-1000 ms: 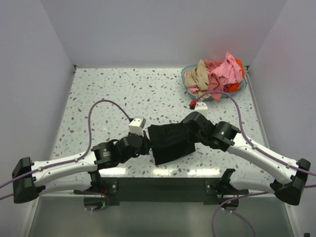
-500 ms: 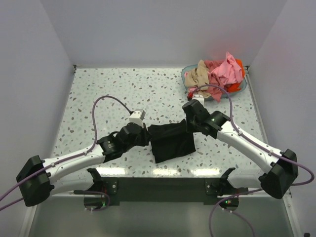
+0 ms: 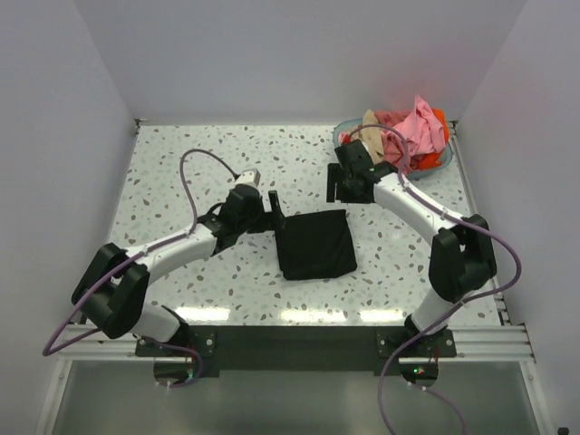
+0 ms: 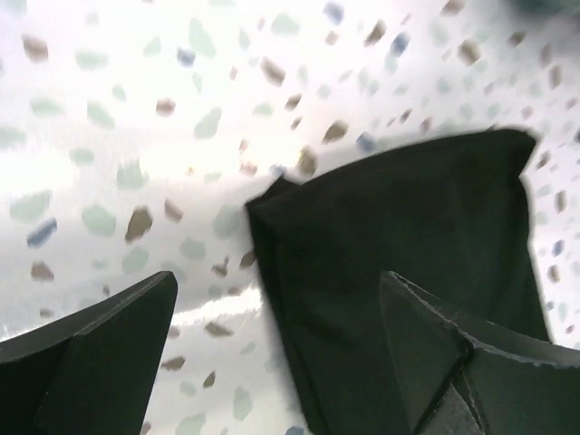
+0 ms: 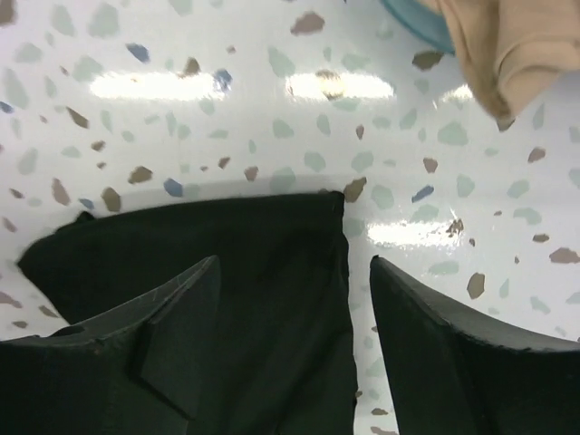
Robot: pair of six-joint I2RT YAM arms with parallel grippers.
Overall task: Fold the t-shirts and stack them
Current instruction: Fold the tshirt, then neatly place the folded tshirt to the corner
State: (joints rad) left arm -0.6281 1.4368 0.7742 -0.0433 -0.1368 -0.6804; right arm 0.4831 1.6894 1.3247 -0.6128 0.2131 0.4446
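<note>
A black t-shirt (image 3: 315,245) lies folded into a rough square at the table's middle, and nothing holds it. My left gripper (image 3: 274,208) hovers open just past its far left corner; in the left wrist view the black t-shirt (image 4: 408,227) lies under the right finger (image 4: 453,362). Over the shirt's far edge my right gripper (image 3: 337,186) is open too, with the black cloth (image 5: 227,263) below its spread fingers. Pink (image 3: 419,127), tan (image 3: 370,122) and orange-red (image 3: 439,116) t-shirts are heaped in the basket.
The teal round basket (image 3: 437,164) stands at the far right corner, close behind the right wrist. Its rim (image 5: 408,18) and a hanging tan shirt (image 5: 517,45) show at the top of the right wrist view. White walls close in the speckled table (image 3: 181,172).
Both grippers have let go of the black t-shirt and opened. Both arms have swung away from its near part to its far edge. The shirt now lies flat and squared.
</note>
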